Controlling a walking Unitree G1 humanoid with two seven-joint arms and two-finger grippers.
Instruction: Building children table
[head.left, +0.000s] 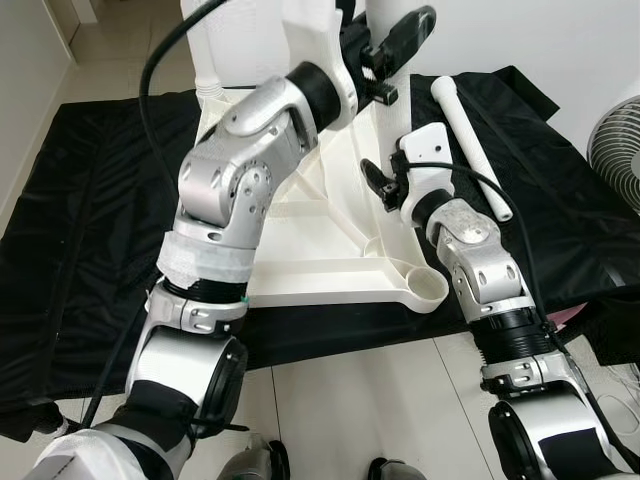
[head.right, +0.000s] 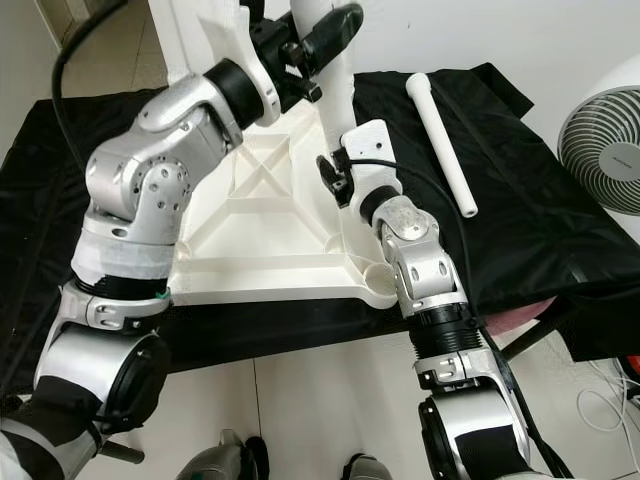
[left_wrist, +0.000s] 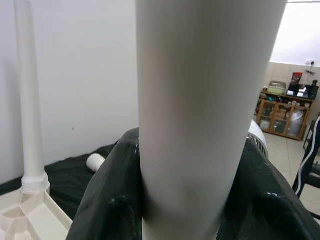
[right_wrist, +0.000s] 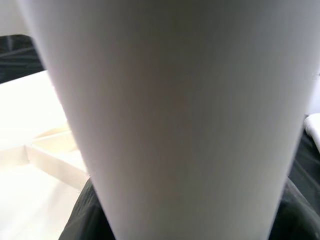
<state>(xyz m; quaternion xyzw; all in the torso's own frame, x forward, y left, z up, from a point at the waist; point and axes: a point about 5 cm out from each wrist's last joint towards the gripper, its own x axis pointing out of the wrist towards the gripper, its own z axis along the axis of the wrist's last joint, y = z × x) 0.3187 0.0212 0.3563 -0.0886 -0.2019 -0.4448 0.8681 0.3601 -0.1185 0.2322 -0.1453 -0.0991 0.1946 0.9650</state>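
- The table leg (head.right: 335, 95) stands upright on the upturned table top (head.right: 270, 235), its long axis running straight up and out of the head views at the top; it rises over the near right area of the top, on the robot's right side of the ribbed underside.
- Both grippers are on this one leg, one above the other along its length. The left gripper (head.left: 385, 50) reaches across from the left and grips it higher up; the right gripper (head.right: 335, 180) grips it lower down, close to where the leg meets the top.
- In the left wrist view the leg (left_wrist: 200, 115) runs between the black fingers (left_wrist: 107, 200), which press on both sides of it — the jaws are clamped on the leg. The right wrist view shows the same from closer, the white tube (right_wrist: 165, 120) sitting tight between dark fingers (right_wrist: 85, 220), so these jaws look clamped on it too.
- The coming move seems to turn on keeping the leg's axis in line with its socket while it is turned or pushed home; the right gripper is the nearer one to the joint.
- A second leg (left_wrist: 30, 100) already stands in another corner.
- A spare leg (head.left: 470, 145) lies flat on the black cloth (head.left: 90, 200) just right of the table top, apart from both grippers.
- An empty corner socket (head.left: 428, 288) sits at the near right corner.
- A fan (head.right: 610, 150) stands at the far right.
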